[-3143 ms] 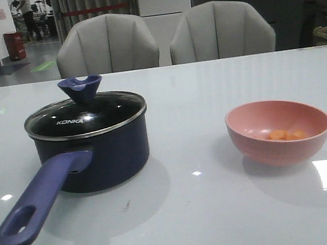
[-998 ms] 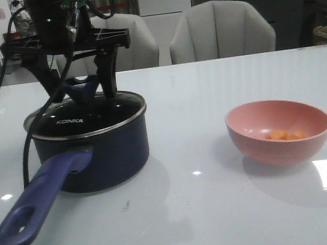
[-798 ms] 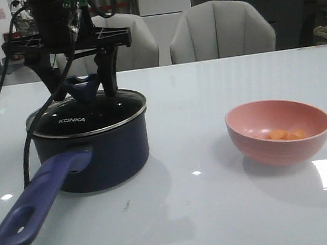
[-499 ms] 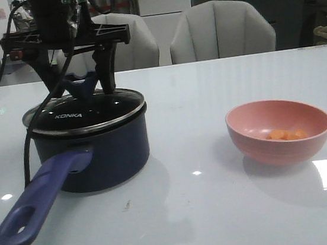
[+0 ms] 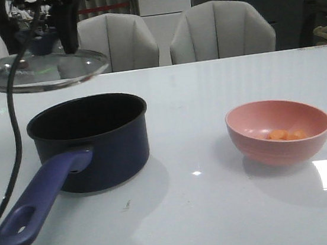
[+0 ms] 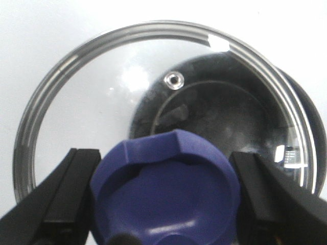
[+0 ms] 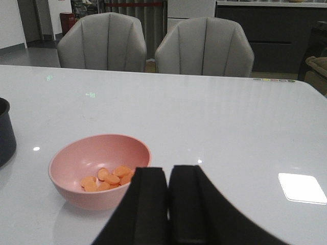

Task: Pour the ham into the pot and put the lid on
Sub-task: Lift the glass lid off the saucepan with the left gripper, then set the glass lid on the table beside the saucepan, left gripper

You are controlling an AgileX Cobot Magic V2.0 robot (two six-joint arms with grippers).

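The navy pot [image 5: 91,143] stands open at the table's left, its purple-blue handle [image 5: 36,201] pointing toward the front. My left gripper [image 5: 39,37] is shut on the blue knob [image 6: 166,186] of the glass lid [image 5: 40,69] and holds it above and to the left of the pot. Through the lid [image 6: 97,107] the left wrist view shows the pot's black inside [image 6: 219,117]. The ham lies in the pink bowl [image 5: 281,144] at the right. My right gripper [image 7: 168,174] is shut and empty, well back from the bowl [image 7: 76,191] and ham [image 7: 107,178].
Two grey chairs [image 5: 220,29] stand behind the table's far edge. A black cable [image 5: 12,117] hangs from the left arm past the pot's left side. The pot's edge [image 7: 5,132] shows in the right wrist view.
The left gripper closed on the lid's knob and lifted the lid off the pot, up and to the left. The pot now stands open. The bowl has not moved.
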